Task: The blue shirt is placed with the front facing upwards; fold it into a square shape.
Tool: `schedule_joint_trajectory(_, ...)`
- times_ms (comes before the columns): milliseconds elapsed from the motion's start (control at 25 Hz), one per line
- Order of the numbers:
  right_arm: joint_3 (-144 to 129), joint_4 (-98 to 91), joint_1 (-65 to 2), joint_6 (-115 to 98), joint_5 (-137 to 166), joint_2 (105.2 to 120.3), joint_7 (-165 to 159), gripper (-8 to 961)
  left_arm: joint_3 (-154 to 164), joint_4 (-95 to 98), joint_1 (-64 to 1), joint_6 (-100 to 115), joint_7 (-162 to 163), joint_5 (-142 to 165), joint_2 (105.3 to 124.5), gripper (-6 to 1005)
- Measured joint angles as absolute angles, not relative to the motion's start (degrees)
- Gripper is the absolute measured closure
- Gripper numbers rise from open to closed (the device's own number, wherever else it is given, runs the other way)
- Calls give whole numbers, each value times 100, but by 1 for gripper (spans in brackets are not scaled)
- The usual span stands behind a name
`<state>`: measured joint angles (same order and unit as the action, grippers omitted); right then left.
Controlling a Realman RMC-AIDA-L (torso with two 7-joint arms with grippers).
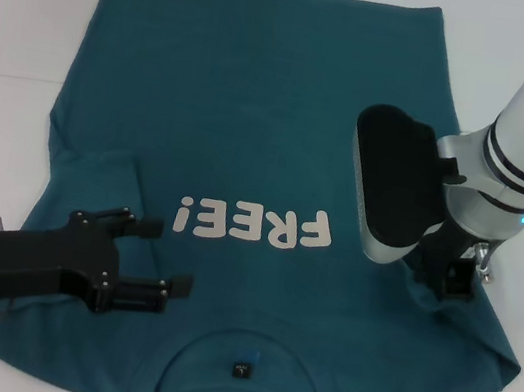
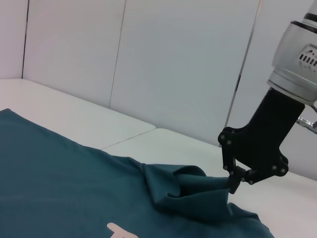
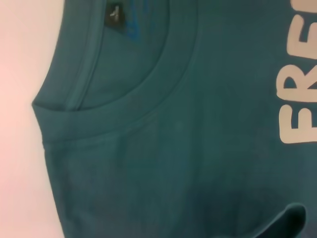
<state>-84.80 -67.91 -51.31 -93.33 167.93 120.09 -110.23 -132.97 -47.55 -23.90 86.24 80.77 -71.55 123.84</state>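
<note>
The blue shirt [image 1: 254, 124] lies flat on the white table, front up, with its collar [image 1: 249, 356] nearest me and white "FREE!" lettering [image 1: 252, 223] across the chest. My left gripper [image 1: 166, 256] hovers open over the shirt's left shoulder area, nothing between its fingers. My right gripper [image 1: 446, 286] is down at the shirt's right sleeve side. In the left wrist view, the right gripper [image 2: 233, 184] is shut on a raised bunch of the shirt's fabric [image 2: 190, 191]. The right wrist view shows the collar [image 3: 148, 99], its dark tag [image 3: 115, 15] and part of the lettering [image 3: 297, 99].
The white table [image 1: 17, 31] shows around the shirt at left, right and far edge. The shirt's left sleeve [image 1: 94, 167] lies folded in over the body. White wall panels [image 2: 173, 64] stand behind the table.
</note>
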Motion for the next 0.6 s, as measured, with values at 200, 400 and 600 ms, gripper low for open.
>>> schedule_joint_trajectory(200, -8500, -6779, -5143, -9249, 16773, 12020, -11355, 881, -13297, -4755, -2390, 8619, 8077, -7154, 12384, 81)
schedule_joint_trajectory(400, -8530, -6772, -5166, -9191, 16728, 12031, -11671, 837, -13298, -4755, -2390, 8596, 8077, -7154, 12384, 81)
schedule_joint_trajectory(600, -8459, -6609, -5174, -8787, 16729, 12016, -12181, 654, -13298, -4755, -2395, 8594, 8067, -7155, 12384, 81)
